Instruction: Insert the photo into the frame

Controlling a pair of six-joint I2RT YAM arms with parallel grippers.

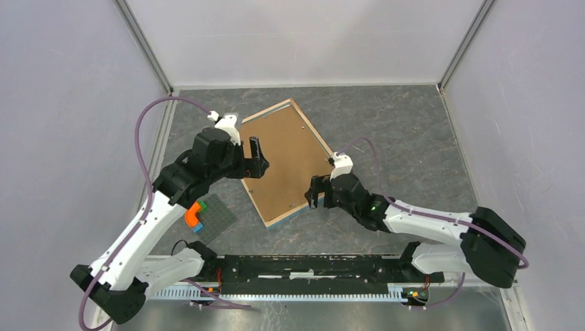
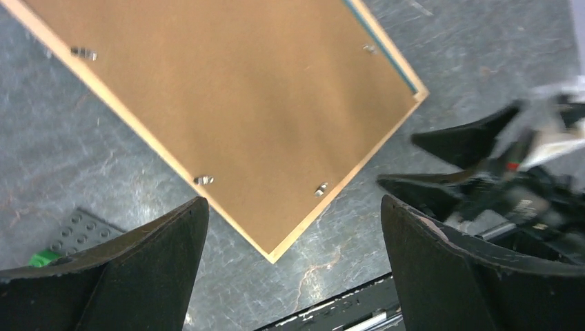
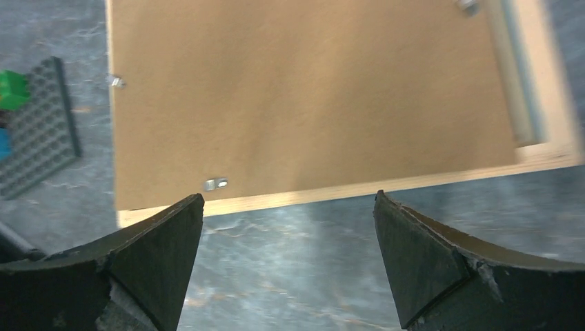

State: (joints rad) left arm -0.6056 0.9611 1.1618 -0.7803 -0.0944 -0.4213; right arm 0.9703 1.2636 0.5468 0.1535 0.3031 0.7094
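Left hand [image 2: 291,201] and right hand [image 3: 288,196] hang released, empty, flanking frame [image 3: 345,194], face-down at picture centre. Photo unseen. Risk: clips [image 3: 215,183] pin backing board [image 1: 283,158]; prying could skid frame across desk [image 1: 386,124].

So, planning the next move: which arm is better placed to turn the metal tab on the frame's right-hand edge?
Right, probably. The right gripper hovers open over the frame's front edge near the right corner, the tab off beyond its fingertips. The left gripper is open over the left-hand edge.
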